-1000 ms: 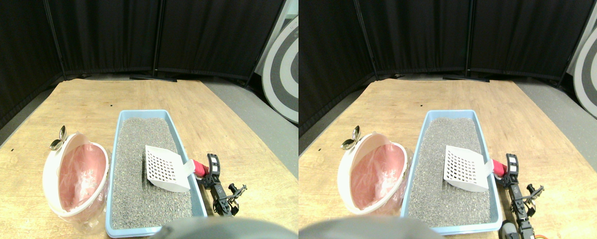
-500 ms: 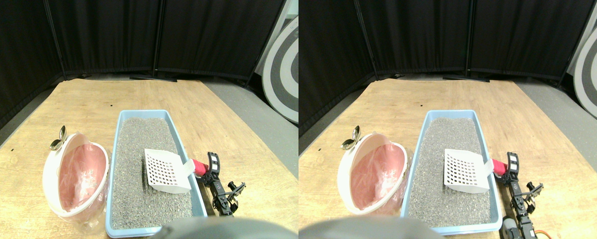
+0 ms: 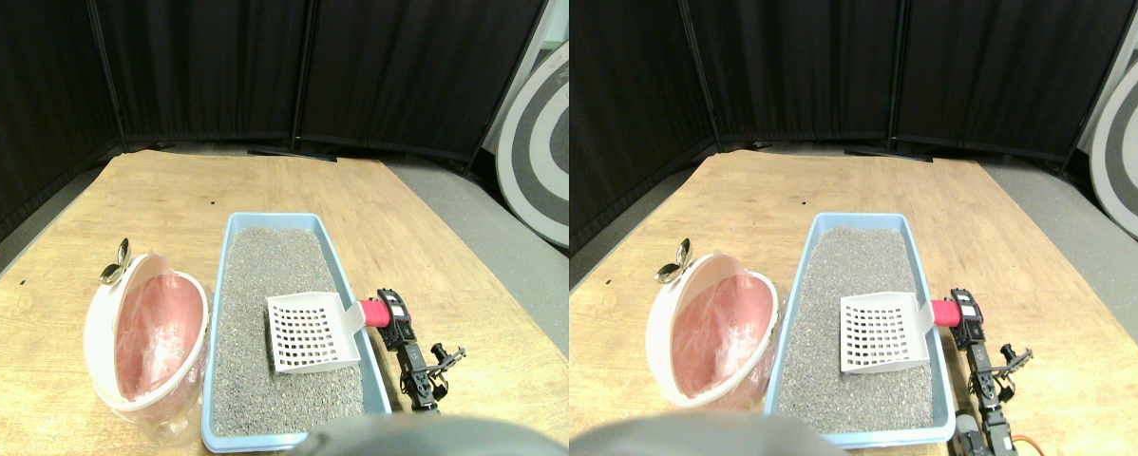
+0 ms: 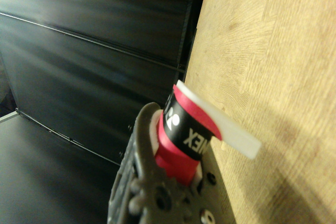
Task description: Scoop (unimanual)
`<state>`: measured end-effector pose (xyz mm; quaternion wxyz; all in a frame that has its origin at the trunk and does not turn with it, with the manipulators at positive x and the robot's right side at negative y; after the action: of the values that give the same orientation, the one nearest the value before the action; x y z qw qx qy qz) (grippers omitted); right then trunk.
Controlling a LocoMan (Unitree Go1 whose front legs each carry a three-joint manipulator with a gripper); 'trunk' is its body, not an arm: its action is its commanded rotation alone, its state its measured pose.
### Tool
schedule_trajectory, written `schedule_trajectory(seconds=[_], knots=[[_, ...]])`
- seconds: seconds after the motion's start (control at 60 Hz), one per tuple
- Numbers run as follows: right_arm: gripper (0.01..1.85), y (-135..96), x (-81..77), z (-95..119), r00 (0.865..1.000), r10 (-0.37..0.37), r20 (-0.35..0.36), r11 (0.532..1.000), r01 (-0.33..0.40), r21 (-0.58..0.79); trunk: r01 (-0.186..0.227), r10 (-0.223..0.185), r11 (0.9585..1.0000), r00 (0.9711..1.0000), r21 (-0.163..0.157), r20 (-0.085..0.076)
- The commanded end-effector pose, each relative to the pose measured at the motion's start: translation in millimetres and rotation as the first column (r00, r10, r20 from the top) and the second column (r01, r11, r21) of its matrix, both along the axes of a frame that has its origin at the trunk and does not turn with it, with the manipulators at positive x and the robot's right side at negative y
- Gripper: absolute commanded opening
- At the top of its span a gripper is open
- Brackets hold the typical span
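We see a long light-blue plastic litter tray (image 3: 352,285) filled with grey granular litter (image 3: 275,275), standing on the pale wooden surface (image 3: 180,190). A white slotted plastic scoop (image 3: 311,332) lies low over the litter in the nearer half of the tray, its perforated blade facing up and its neck crossing the tray's right rim. Its thick red-wrapped handle (image 3: 375,313) sticks out just beyond that rim, and our right gripper (image 3: 390,315) has its dark fingers (image 4: 137,145) closed around this handle; the wrist view shows the red wrap seated in the frame. Just left of the tray, nearly touching it, stands a white round bin (image 3: 94,332), tilted towards us and lined with a pink plastic bag (image 3: 151,332). Black curtain panels (image 3: 246,66) close off the far side.
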<state>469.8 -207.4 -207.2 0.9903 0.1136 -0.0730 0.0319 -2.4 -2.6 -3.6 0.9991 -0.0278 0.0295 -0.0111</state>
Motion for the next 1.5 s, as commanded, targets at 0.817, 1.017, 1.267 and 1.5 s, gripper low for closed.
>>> schedule_trajectory(seconds=[0.817, 1.017, 1.267, 1.5], knots=[[0.06, -8.0, -10.8, 93.1, 0.977, 0.069, 0.200, 0.970, -0.018, -0.244, 0.002, -0.002, 0.9988, 1.0000, -0.049, 0.005], [0.06, -6.1, -5.4, 122.5, 0.961, 0.126, 0.245, 0.938, -0.035, -0.344, -0.003, 0.004, 0.9979, 1.0000, -0.064, 0.007], [0.06, -1.7, 9.2, 146.1, 0.943, 0.246, 0.222, 0.838, -0.091, -0.539, -0.016, 0.016, 0.9962, 0.9999, -0.086, 0.002], [0.06, 2.2, 17.7, 153.4, 0.954, 0.237, 0.182, 0.770, -0.070, -0.634, -0.023, 0.023, 0.9950, 0.9997, -0.097, -0.003]])
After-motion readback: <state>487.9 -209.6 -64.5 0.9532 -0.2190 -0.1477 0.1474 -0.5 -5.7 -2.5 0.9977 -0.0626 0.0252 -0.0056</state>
